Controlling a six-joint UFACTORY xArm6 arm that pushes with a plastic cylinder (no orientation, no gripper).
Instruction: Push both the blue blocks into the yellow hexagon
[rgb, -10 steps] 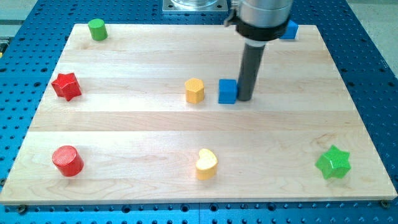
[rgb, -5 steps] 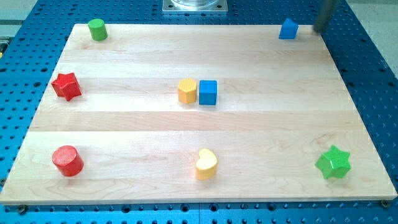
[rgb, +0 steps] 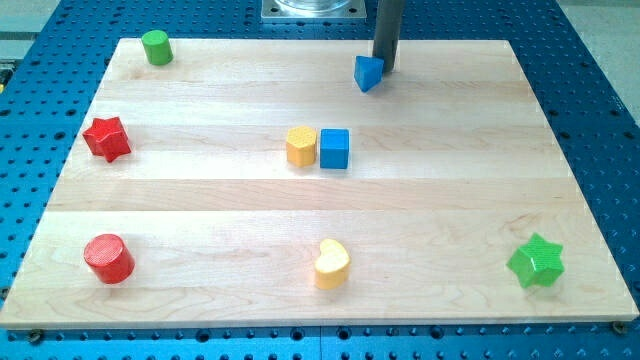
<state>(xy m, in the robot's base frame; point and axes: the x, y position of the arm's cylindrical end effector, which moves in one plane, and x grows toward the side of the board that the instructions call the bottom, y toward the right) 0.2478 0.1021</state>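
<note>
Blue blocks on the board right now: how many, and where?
2. The blue cube sits mid-board, touching the yellow hexagon on its right. The other blue block is near the top edge, against my tip.

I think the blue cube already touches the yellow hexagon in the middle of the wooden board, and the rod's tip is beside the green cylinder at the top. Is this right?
Not quite. In the camera view, my tip is beside the second blue block, a wedge-like piece near the view's top, on its right side. The green cylinder stands alone at the top left. The blue cube does touch the yellow hexagon mid-board.
</note>
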